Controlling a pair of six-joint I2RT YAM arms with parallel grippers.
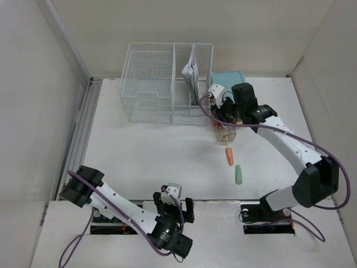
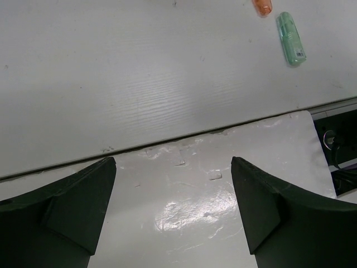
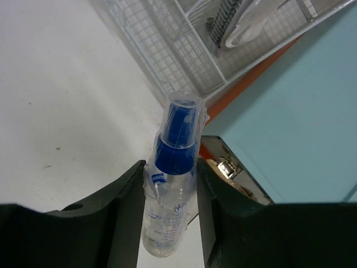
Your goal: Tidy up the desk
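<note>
The white desk [image 1: 156,156] holds an orange marker [image 1: 228,156] and a green marker [image 1: 238,175] at centre right. My right gripper [image 1: 226,116] is shut on a clear spray bottle [image 1: 225,134] beside the teal drawer box [image 1: 228,78]. In the right wrist view the bottle [image 3: 167,206], with a blue cap, stands between my right gripper's [image 3: 170,187] fingers, both touching its sides. My left gripper [image 1: 174,209] is open and empty over the near ledge. It also shows in the left wrist view [image 2: 174,212], with the green marker [image 2: 291,38] and orange marker [image 2: 262,5] far ahead.
A white wire-mesh basket [image 1: 167,84] stands at the back, with a patterned item in its right compartment [image 1: 191,71]. In the right wrist view the basket [image 3: 167,50] and teal box [image 3: 301,111] are close ahead. A metal rail [image 1: 83,128] runs along the desk's left edge.
</note>
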